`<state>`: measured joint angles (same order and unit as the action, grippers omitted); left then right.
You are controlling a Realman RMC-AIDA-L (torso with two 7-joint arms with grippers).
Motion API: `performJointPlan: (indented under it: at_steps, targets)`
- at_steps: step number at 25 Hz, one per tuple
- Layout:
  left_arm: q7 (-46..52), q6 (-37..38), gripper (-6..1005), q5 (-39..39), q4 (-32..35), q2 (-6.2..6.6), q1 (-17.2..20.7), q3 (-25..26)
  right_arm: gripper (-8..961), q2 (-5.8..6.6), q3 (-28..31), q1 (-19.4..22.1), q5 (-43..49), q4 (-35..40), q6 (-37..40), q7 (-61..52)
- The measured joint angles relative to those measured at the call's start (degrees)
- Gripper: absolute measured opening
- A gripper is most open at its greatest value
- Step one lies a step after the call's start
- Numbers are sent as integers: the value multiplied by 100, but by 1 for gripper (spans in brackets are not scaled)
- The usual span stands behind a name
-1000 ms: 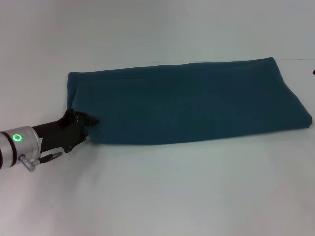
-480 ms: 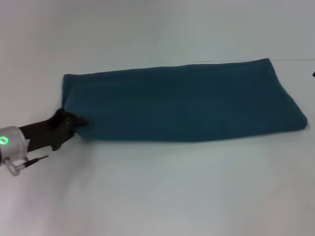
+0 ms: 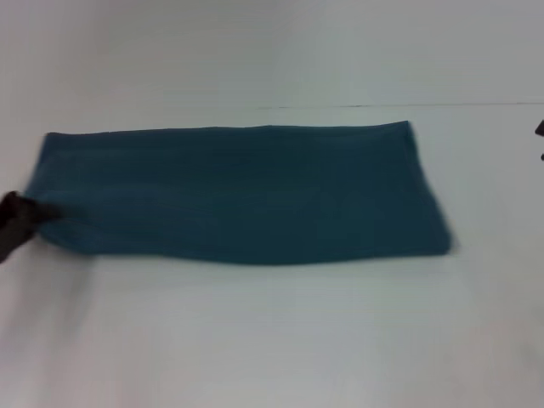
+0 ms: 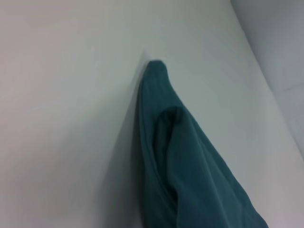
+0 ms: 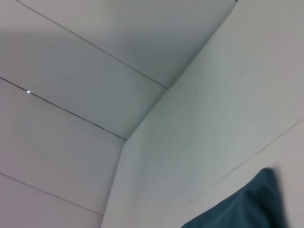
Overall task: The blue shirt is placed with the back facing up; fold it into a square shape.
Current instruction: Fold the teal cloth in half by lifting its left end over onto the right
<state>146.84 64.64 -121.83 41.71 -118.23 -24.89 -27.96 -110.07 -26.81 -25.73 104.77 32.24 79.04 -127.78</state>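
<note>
The blue shirt (image 3: 238, 191) lies on the white tabletop (image 3: 272, 340) as one long folded band, running from the left edge most of the way across toward the right, with bare surface in front of it on the near side. At the band's near left end, right at the table's left edge, the left gripper (image 3: 15, 223) shows in the head view only as a dark shape touching the cloth; its fingers are clamped on the fabric. The left wrist view adds what the head view lacks: the cloth's layered folds (image 4: 180, 156), narrowing to a far corner. The right gripper (image 3: 540, 129) is a dark sliver at the far right edge. Its wrist view catches one shirt corner (image 5: 247, 204) and wall panels (image 5: 95, 85) beyond.
</note>
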Motion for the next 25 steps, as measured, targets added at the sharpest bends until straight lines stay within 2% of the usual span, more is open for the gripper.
performJointPlan:
  at_steps: [3,8,15,23,25]
  targets:
    - [-55,-37,58,-169,179,90,67,140,686,-3,-20,25,0,-69,-43,-2]
    - [-210,-45,58,-824,223,228,-112,577,686,18,-41,54,0,-194,-117,48]
    - [-935,724,57,-432,271,236,-410,559,686,24,-52,23,6,-218,-136,72]
    - [-921,1616,57,-42,683,239,-757,539,686,-6,-62,-31,8,-219,-135,124]
    - [-884,1921,57,54,817,239,-945,537,686,-11,-62,-39,9,-218,-134,125]
